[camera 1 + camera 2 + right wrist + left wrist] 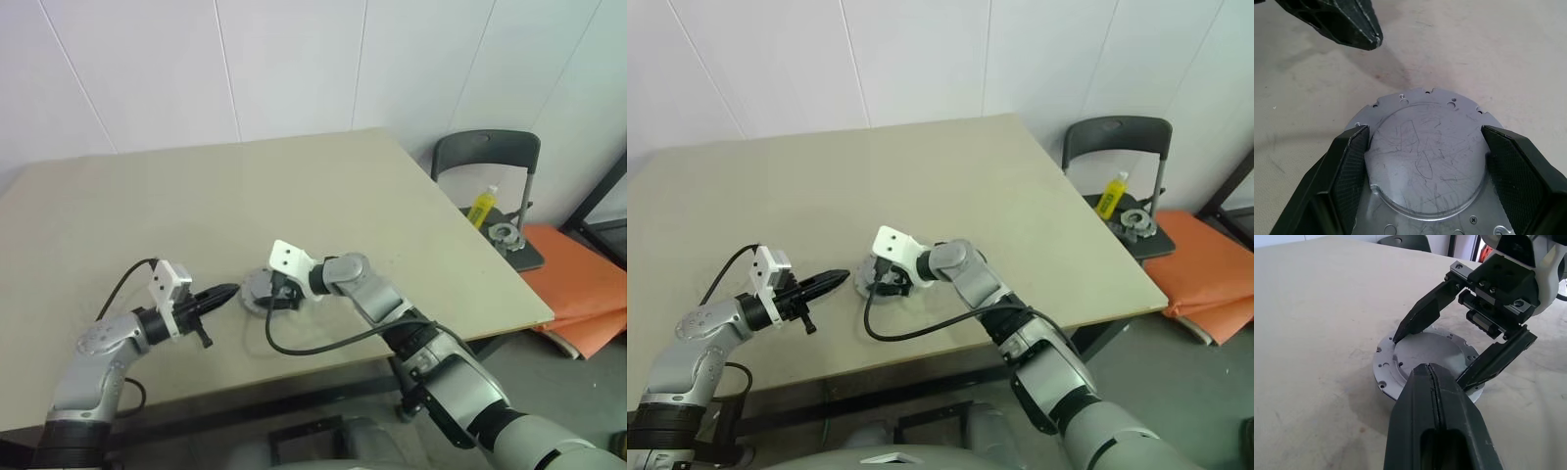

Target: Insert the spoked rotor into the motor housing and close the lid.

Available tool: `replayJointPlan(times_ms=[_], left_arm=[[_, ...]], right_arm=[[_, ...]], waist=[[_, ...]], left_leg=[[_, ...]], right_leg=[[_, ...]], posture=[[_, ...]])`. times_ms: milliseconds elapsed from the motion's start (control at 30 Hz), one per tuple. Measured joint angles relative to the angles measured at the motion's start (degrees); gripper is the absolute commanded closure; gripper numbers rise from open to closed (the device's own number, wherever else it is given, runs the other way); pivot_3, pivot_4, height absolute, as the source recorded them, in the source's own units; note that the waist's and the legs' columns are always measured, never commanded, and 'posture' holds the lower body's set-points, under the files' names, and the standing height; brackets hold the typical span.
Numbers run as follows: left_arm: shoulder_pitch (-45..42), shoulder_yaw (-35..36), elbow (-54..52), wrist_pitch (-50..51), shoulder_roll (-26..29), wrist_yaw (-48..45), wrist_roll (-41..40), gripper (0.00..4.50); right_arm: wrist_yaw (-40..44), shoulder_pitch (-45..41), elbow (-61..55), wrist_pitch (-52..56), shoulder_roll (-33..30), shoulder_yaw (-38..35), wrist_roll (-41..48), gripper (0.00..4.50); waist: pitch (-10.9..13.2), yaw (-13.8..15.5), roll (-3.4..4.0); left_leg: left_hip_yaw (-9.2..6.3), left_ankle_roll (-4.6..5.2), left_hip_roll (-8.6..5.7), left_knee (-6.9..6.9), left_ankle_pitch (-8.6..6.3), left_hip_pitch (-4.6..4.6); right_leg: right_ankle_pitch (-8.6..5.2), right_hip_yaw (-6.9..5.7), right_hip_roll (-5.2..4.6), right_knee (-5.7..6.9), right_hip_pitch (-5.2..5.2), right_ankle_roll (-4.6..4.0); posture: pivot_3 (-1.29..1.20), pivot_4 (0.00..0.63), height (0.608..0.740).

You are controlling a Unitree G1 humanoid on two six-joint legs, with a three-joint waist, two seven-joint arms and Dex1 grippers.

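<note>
Grey metal, scratched and plain, faces up on the table (411,196): the lid (1426,156) sits flat on the motor housing (1385,367), whose flanged, screw-holed rim shows around it near the front edge. No copper windings or spoked rotor are visible, so the rotor is presumably under the lid; cannot confirm.

Left to right:
1. Left gripper (221,293): the 2 fingers pressed together, holding nothing, tip level and just beside the housing rim, apart from it.
2. Right gripper (1425,142): the 2 fingers (1422,313) spread wide, 1 on each side of the lid's raised centre, at or very near its edge; contact cannot be told.

Judged step: seating and closing the lid.

To do it well:
- keep the right fingers symmetric about the disc so it does not tip;
- press straight down, no sideways drag, and check that the edge sits flush all round;
- left gripper may brace the rim against sliding.

Risk: the stack skating on the smooth table.
</note>
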Motion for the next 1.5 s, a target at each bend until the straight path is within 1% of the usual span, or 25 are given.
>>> replayJointPlan(times_ms=[233,367,433,533,633,767,933,1100,1133,1167,1200,1500], left_arm=[[0.24,-0.01,-0.33,0.66,0.00,0.06,-0.02,4.50],[-0.14,0.00,-0.70,2.67,-0.13,0.51,-0.95,4.50],[-1.36,-0.06,-0.67,4.49,-0.19,0.92,-1.34,4.50],[-6.19,-0.92,-0.17,7.07,-1.19,1.30,-1.50,4.50],[-11.81,-4.22,2.62,8.05,-2.58,1.02,-0.56,4.50],[-17.42,-10.78,8.96,8.62,-4.13,-0.52,3.25,4.50],[-22.34,-17.11,14.50,9.31,-2.61,-2.42,9.20,4.50],[-24.67,-20.18,14.38,9.35,-0.99,-1.63,13.75,4.50],[-24.94,-20.33,14.41,9.35,-0.78,-0.92,14.73,4.50],[-25.02,-20.32,14.52,9.35,-0.65,-0.50,15.08,4.50],[-25.05,-20.27,14.59,9.35,-0.66,-0.05,15.15,4.50],[-24.80,-19.37,14.59,9.77,-0.79,-0.08,14.88,4.50]], right_arm=[[0.21,-0.77,1.41,1.32,-0.04,-0.81,0.78,1.19],[1.66,-0.66,1.78,4.30,-0.13,-2.89,2.46,1.19],[2.21,-0.46,1.76,4.50,-0.13,-3.12,2.65,1.19],[2.29,-0.13,1.59,4.52,-0.11,-3.25,2.99,1.19],[2.00,0.03,1.47,4.53,-0.05,-3.18,2.96,1.19],[1.52,0.30,1.02,4.53,0.25,-3.18,2.96,1.19],[0.58,1.31,-0.15,4.67,0.22,-3.39,2.97,1.19],[-0.51,2.54,-2.01,6.28,0.17,-3.98,3.07,1.19],[-0.68,2.91,-2.57,6.86,0.16,-4.31,3.28,0.43],[-0.52,3.27,-3.07,7.56,0.05,-4.60,3.78,0.17],[0.09,3.92,-4.20,8.73,-0.25,-5.24,4.72,0.03],[0.93,4.10,-6.03,19.94,0.44,-12.95,12.87,0.03]], waist=[[0.06,0.05,0.22],[0.07,0.06,0.33],[0.06,0.06,0.35],[0.02,0.10,0.31],[-0.09,0.15,0.41],[-0.11,0.07,0.43],[-0.16,0.24,0.41],[-0.29,0.28,0.64],[-0.31,0.31,0.67],[-0.32,0.30,0.69],[-0.34,0.30,0.69],[-0.34,0.16,0.72]], left_leg=[[-0.06,-0.18,0.01,-0.03,-0.10,-0.06],[0.05,-0.18,-0.05,-0.02,-0.11,-0.04],[0.02,-0.18,-0.04,-0.01,-0.11,-0.01],[-0.13,-0.17,-0.04,-0.03,-0.10,-0.01],[-0.17,-0.15,-0.17,-0.03,-0.09,0.00],[-0.20,0.03,-0.24,-0.05,0.02,-0.01],[-0.46,0.03,-0.24,-0.06,0.02,0.02],[-0.81,0.01,-0.24,-0.07,0.01,0.10],[-0.87,0.01,-0.26,-0.07,0.01,0.08],[-0.87,0.01,-0.27,-0.07,0.01,0.08],[-0.87,0.01,-0.27,-0.07,0.01,0.07],[-1.07,0.00,-0.27,-0.12,0.00,0.05]], right_leg=[[0.00,-0.12,-0.16,-0.42,0.15,0.00],[0.00,-0.65,-0.77,-0.49,0.35,0.00],[0.00,-0.80,-0.81,-0.49,0.44,0.01],[0.00,-0.99,-0.74,-0.50,0.51,0.01],[0.00,-1.04,-0.65,-0.47,0.66,0.02],[0.00,-1.05,-0.48,-0.44,0.69,0.02],[-0.01,-1.14,-0.39,-0.43,0.71,0.03],[-0.04,-1.25,-0.58,-0.52,0.69,0.07],[-0.07,-1.28,-0.64,-0.52,0.71,0.11],[-0.08,-1.28,-0.65,-0.53,0.73,0.13],[-0.10,-1.28,-0.67,-0.53,0.75,0.17],[-0.12,-1.38,-0.64,-0.48,0.70,0.18]], posture=[[0.00,0.000,0.740],[0.00,0.000,0.740],[0.00,0.000,0.740],[0.00,0.000,0.740],[0.00,0.000,0.740],[0.00,0.000,0.740],[0.00,0.000,0.740],[0.00,0.000,0.740],[0.00,0.000,0.740],[0.00,0.000,0.740],[0.00,0.000,0.740],[0.00,0.000,0.740]])
